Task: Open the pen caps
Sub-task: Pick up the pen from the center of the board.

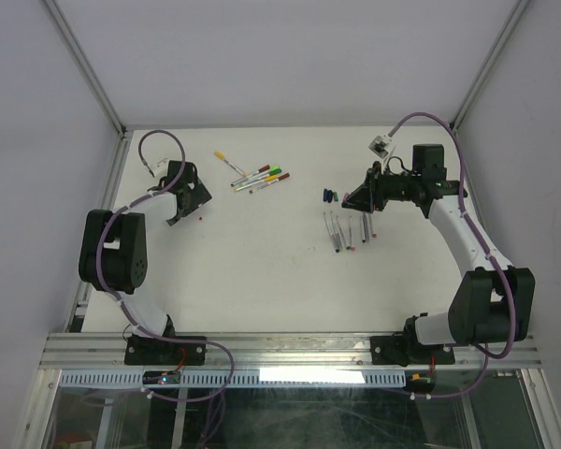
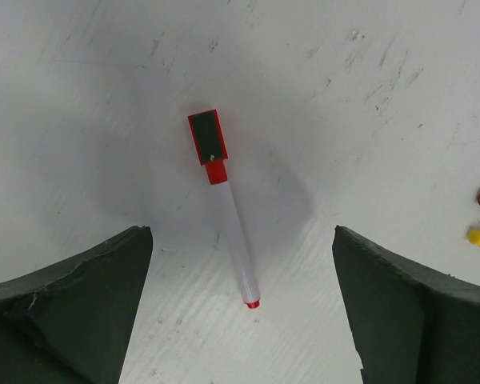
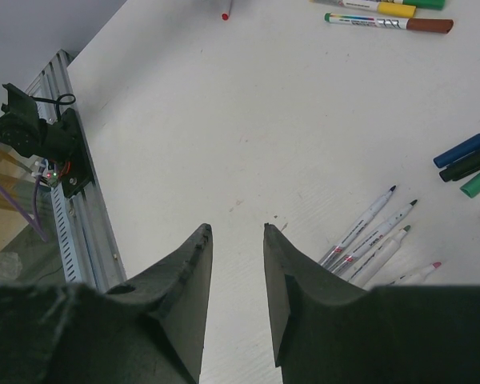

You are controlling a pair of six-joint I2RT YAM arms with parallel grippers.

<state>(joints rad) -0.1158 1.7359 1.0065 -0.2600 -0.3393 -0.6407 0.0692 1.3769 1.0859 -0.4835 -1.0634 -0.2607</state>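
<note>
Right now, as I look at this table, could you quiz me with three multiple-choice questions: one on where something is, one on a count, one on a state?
1. Where does the red pen lie?
A) in a cup
B) on the table, between the fingers of the left end effector
C) on the floor

2. How many uncapped pens lie beside the right end effector?
A) two
B) seven
C) four

3. What state is the left end effector in?
A) wide open, empty
B) shut on the red pen
C) shut on nothing

Answers:
1 B, the left wrist view shows it lying there.
2 B, seven uncapped pens show in the top external view.
3 A, its fingers stand far apart, touching nothing.
</note>
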